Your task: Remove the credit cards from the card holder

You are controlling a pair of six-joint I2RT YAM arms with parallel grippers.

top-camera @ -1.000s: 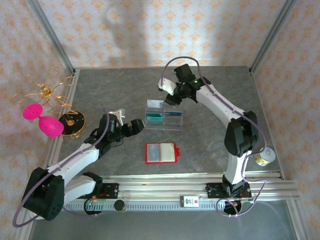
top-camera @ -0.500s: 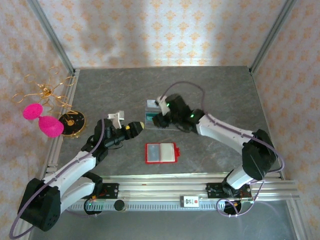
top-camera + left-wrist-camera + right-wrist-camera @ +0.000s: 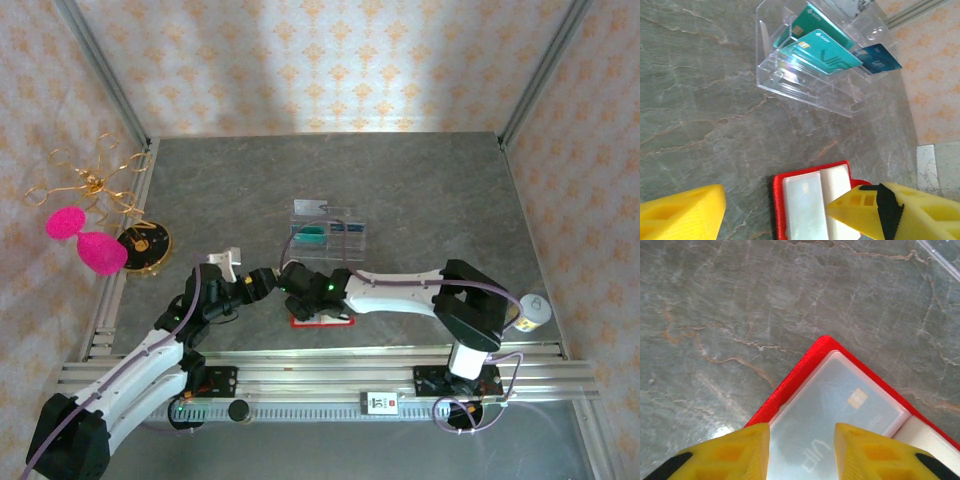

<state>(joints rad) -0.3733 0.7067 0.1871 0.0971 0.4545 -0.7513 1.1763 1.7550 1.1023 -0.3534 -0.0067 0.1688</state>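
Since a second ago the right arm has swung off the clear tray and dropped low over the red wallet. The left arm has crept in toward it too, with its jaws a bit narrower. The wallet hasn't moved.

The wallet lies open and flat on the grey table, near the front edge and just in front of the tray without touching it. We count two pale panels side by side inside it. In the right wrist view the nearer one is a whitish-grey card with a gold chip, still seated in the wallet.

On the right gripper the fingers are parted with nothing between them, hanging over that card's near end. We can't tell whether they touch it. The left gripper is spread wide and empty. In the top view it sits just left of the wallet, close beside the other one.

In the left wrist view we count two teal cards and one dark blue card standing in the tray. The top view hints at a fourth, pale card in the back row, but it's too small for us to be sure.

Along the left edge we see two pink pieces, one gold wire ornament and one round black-and-gold disc. One small can sits by the right arm's base.
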